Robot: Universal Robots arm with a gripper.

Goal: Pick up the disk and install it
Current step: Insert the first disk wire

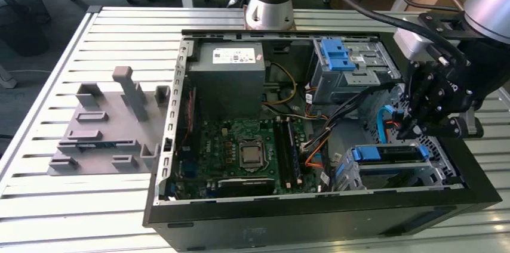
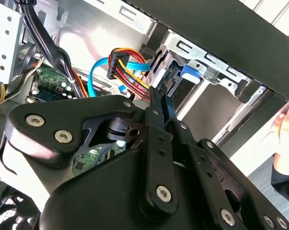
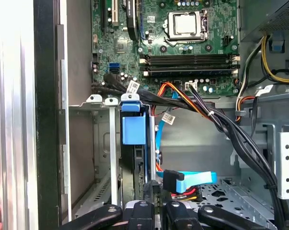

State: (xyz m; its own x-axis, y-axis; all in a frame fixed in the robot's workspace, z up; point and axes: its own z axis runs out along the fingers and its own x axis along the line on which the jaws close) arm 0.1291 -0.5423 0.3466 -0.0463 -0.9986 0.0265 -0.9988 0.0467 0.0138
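Slatted metal makes up the desk, and on it lies an open computer case with its side panel off, next to a grey moulded fixture on the exterior view's left. Inside the case sit a green motherboard, a grey power supply and an upper drive cage with a blue latch. The disk, edged by its blue bracket, sits in the lower drive bay near the case's front corner on the exterior view's right; in the first wrist view it stands edge-on in the bay, its blue tab uppermost. The black hand hangs just above that bay, and in both wrist views its fingers are closed near the disk's thin edge. Beside them run a blue data cable and a red-yellow power bundle.
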